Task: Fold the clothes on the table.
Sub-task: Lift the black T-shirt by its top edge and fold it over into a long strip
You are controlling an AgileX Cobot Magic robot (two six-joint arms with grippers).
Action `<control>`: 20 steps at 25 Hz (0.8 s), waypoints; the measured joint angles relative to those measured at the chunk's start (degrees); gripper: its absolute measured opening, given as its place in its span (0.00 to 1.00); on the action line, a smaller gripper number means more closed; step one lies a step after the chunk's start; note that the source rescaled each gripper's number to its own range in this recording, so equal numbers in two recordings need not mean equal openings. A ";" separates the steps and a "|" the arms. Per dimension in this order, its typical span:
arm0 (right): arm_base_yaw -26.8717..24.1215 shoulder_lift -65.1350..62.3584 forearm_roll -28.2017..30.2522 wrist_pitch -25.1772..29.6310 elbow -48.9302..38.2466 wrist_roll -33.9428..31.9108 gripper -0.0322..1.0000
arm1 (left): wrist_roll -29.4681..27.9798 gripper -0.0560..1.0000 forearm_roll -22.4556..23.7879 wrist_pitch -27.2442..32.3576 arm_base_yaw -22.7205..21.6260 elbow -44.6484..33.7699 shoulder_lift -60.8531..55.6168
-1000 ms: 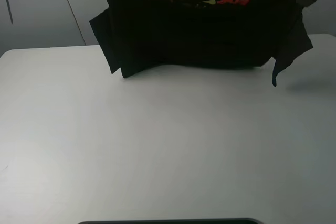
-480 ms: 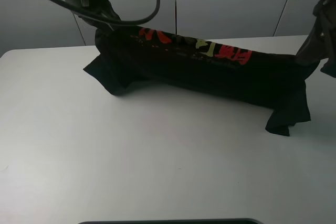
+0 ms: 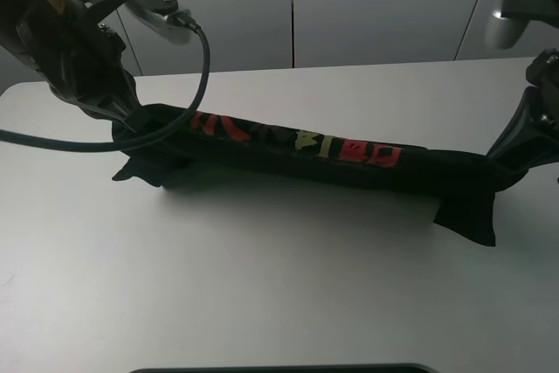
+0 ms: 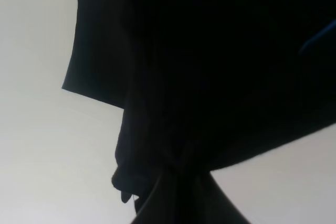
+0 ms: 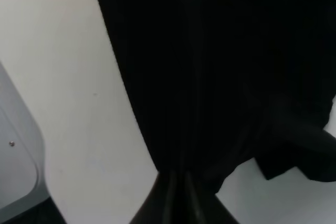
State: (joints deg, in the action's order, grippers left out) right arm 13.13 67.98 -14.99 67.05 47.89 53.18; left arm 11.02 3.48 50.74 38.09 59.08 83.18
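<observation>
A black T-shirt [image 3: 306, 156] with red and yellow print is stretched above the white table [image 3: 262, 286] in a long band. My left gripper [image 3: 131, 120] is shut on its left end. My right gripper [image 3: 515, 156] is shut on its right end. A sleeve [image 3: 467, 216] hangs down at the right, and another sleeve [image 3: 144, 170] at the left. In the left wrist view the black cloth [image 4: 210, 77] bunches into the shut gripper [image 4: 176, 174]. In the right wrist view the cloth [image 5: 220, 77] runs into the shut gripper [image 5: 176, 174].
Grey cabinet panels [image 3: 376, 6] stand behind the table. A black cable [image 3: 203, 67] loops off the left arm. A dark edge [image 3: 279, 368] shows at the table's front.
Both grippers have come down and toward the front with the shirt. It hung as a tall curtain; now it hangs lower, stretched above the table.
</observation>
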 joint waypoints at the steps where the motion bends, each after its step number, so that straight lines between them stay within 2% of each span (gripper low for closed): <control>1: 0.00 -0.64 -0.77 0.17 -0.90 0.12 0.03 | -0.12 0.05 -0.09 -0.09 0.11 -1.70 -1.39; 9: 0.00 -4.69 -6.41 2.18 -8.04 0.45 0.03 | -0.12 0.05 -1.74 0.00 0.09 -11.53 -9.47; 15: 0.00 -5.87 -7.87 2.11 -10.36 0.45 0.03 | -0.24 0.05 -3.48 0.85 0.13 -13.64 -11.20; 17: 0.00 -5.87 -7.87 0.82 -10.50 -0.44 0.03 | -0.48 0.05 -3.48 -0.35 0.13 -13.76 -11.20; 20: 0.00 -5.87 -6.45 -4.06 -10.50 -2.67 0.03 | -1.95 0.05 -3.01 -3.95 0.13 -13.76 -11.20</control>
State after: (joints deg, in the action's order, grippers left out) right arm 13.13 62.11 -21.44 62.99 37.39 50.51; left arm 9.07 0.47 46.79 38.22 45.32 71.98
